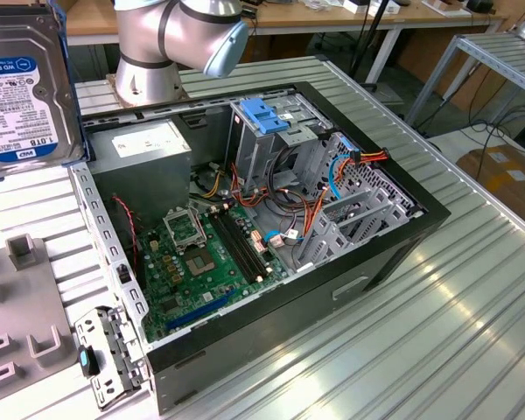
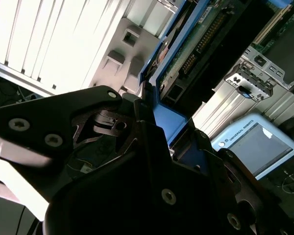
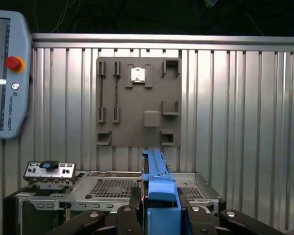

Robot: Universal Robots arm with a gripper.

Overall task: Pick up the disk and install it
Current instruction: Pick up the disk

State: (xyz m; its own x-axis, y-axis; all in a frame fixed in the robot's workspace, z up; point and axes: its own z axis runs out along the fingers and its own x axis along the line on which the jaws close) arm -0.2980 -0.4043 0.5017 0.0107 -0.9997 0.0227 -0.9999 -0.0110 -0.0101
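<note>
- One thing in the gripper (image 3: 160, 198): the disk (image 1: 22, 87), clamped edge-on between fingers closed down onto it, carried in the air and sticking out past the fingertips.
- Cannot tell if the pads press on the blue side rails or on the metal faces.
- Probably dense for its size and fully stiff; smooth metal, so somewhat slippery; likely sensitive inside to any knock.
- Better to hold by the edges and rails than on the bare circuit board (image 2: 196, 44), exposed on one face.
- Straight ahead of the fingertips, well apart: ribbed metal table (image 3: 245, 107) with a grey fixture plate (image 3: 137, 98) lying on it.
- Lower than the hand and off to its side: open computer case (image 1: 271, 328), with a drive cage (image 1: 262, 157) under a blue latch (image 1: 264, 115).
- Little free room near that cage, judging by the cables (image 1: 319, 206) just beside it.
- Near the plate, off to one side of the hand, a teach pendant (image 3: 5, 73).
</note>
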